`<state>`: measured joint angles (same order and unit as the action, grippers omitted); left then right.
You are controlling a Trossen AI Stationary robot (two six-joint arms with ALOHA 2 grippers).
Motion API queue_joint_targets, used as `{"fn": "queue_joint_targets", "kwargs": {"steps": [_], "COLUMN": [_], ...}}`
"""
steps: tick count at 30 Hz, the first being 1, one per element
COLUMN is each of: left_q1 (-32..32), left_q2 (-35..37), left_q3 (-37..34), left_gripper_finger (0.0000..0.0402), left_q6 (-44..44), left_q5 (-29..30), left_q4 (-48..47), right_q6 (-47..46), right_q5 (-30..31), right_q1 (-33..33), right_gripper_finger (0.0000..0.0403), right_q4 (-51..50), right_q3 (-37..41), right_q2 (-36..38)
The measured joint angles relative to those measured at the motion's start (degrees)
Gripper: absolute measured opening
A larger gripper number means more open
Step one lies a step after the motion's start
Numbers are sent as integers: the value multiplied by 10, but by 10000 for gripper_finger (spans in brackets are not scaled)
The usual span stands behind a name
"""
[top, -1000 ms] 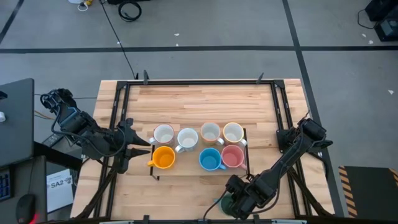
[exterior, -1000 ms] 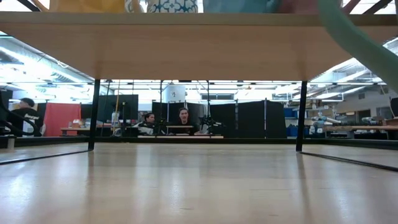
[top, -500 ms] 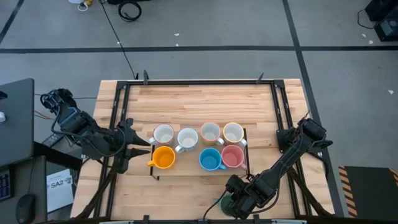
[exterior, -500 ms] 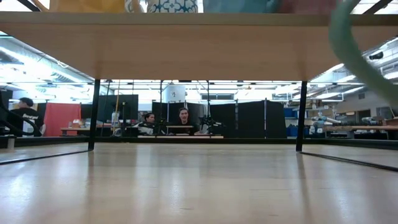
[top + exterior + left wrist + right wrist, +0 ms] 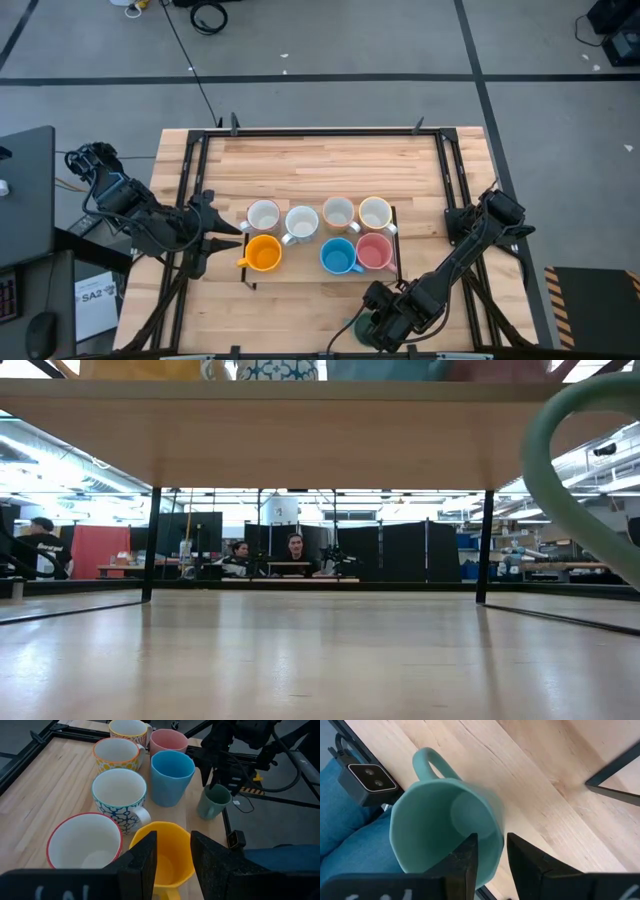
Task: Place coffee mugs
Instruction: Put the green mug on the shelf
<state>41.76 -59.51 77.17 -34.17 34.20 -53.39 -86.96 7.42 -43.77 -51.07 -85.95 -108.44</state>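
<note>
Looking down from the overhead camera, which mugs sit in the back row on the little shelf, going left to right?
Red-rimmed white mug → blue-patterned white mug → orange-rimmed mug → yellow-rimmed mug.

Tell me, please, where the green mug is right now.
In the high view, the green mug sits at the table's near edge, right of centre, under the right tool, in front of the blue mug.

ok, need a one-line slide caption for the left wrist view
Left hand hovers open over the orange mug in a cluster of seven mugs; the right arm has its gripper open at the green mug beyond.
</note>
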Motion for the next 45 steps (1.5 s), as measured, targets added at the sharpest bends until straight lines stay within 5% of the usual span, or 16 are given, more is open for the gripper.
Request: {"fn": "queue_joint_targets", "kwargs": {"steps": [23, 36, 45], "left_q1": [0, 51, 83], "left_q2": [0, -48, -121], "left_q3": [0, 0, 0], "left_gripper_finger": [123, 123, 123], "left_q6": [3, 137, 143], "left_q5": [0, -34, -34], "left_q4": [7, 231, 257], "right_q6": [2, 10, -19], "right_q5": [26, 74, 157], "right_q1": [-16, -69, -109], "right_gripper_finger": [108, 108, 108], "right_q4": [-2, 0, 13], "right_q3": [0, 0, 0], "right_q2": [36, 96, 95]}}
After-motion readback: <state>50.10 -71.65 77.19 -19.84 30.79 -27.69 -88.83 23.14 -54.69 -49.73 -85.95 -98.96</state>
